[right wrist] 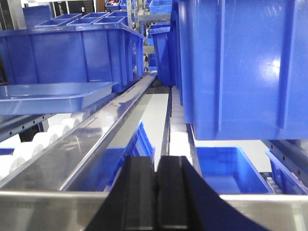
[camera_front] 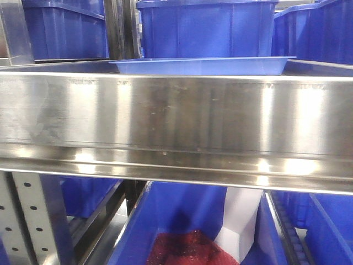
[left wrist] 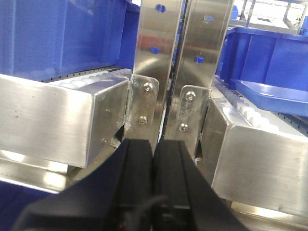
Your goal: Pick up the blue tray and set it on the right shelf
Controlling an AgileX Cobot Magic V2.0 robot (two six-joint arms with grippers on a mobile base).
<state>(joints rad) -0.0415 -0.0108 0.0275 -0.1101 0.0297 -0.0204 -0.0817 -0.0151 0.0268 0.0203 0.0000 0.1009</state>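
Front view: the shallow light-blue plastic tray (camera_front: 204, 65) sits on the shiny stainless steel rack shelf (camera_front: 176, 118), just behind its tall reflective front lip, which hides the tray's base. Deep dark-blue storage bins (camera_front: 207, 27) stand behind the tray. Below the lip, a perforated metal upright (camera_front: 33, 218) shows at left, and a lower blue bin (camera_front: 182, 221) holds something red and a white object; both are cut off by the frame edge. Neither claw appears here.

Left wrist view: the left claw (left wrist: 154, 163) is closed, black fingers pressed together with nothing between them. Directly ahead stand two bolted steel uprights (left wrist: 180, 62). The tray's corner (left wrist: 274, 94) shows at far right on white rollers (left wrist: 248, 113), well apart from the claw.

Right wrist view: the right claw (right wrist: 155, 185) is likewise closed and empty. The tray (right wrist: 50, 94) lies at left on rollers, apart from the claw. A large dark-blue bin (right wrist: 245, 67) fills the right side.
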